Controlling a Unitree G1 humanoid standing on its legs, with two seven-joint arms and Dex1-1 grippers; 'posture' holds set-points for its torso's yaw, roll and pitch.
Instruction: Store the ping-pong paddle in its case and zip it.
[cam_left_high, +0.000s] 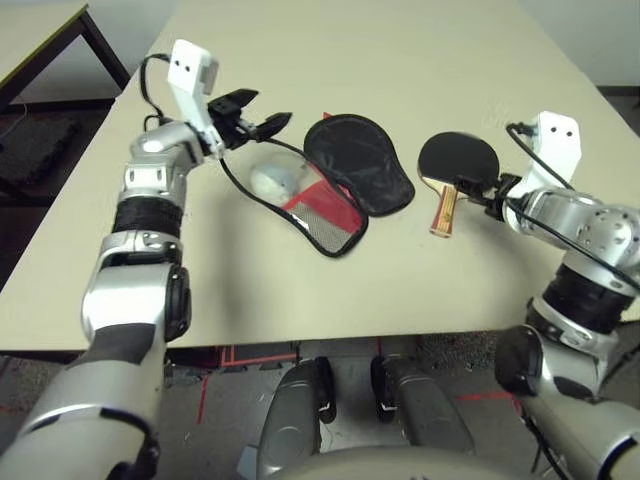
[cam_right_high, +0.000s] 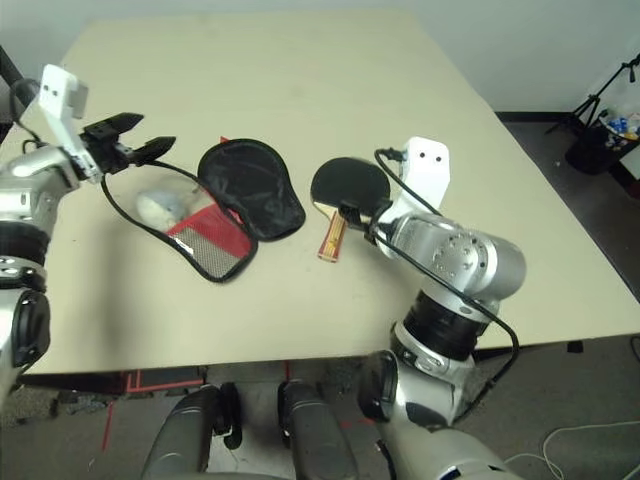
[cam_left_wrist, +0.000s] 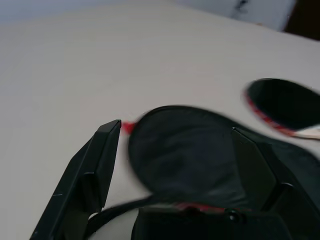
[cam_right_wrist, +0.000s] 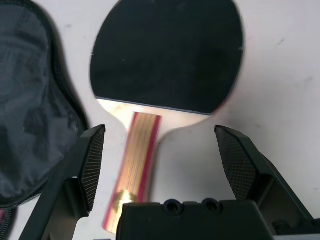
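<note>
Pale and smooth, the table (cam_left_high: 300, 310) stretches out ahead of us, with grey floor beyond its near edge. On it lies the case (cam_left_high: 358, 165), opened out flat, its black half beside the half with the red panel and mesh. The bat (cam_left_high: 458, 158) rests just to the right of it, black face up, handle towards us.

Our right gripper (cam_right_wrist: 160, 132) is open, its fingers standing either side of the handle, holding nothing. Our left gripper (cam_left_high: 274, 112) is open too, empty, over the far end of the red-and-mesh half.

We could easily lose the bat here: if we close off-centre on that slim handle, one finger may push it first and swing the bat round. Closing too high might let it skid away over the smooth top. Our left fingers, coming down carelessly, could snag the loose rim and fold the case, leaving it crooked for the bat and awkward to zip.
</note>
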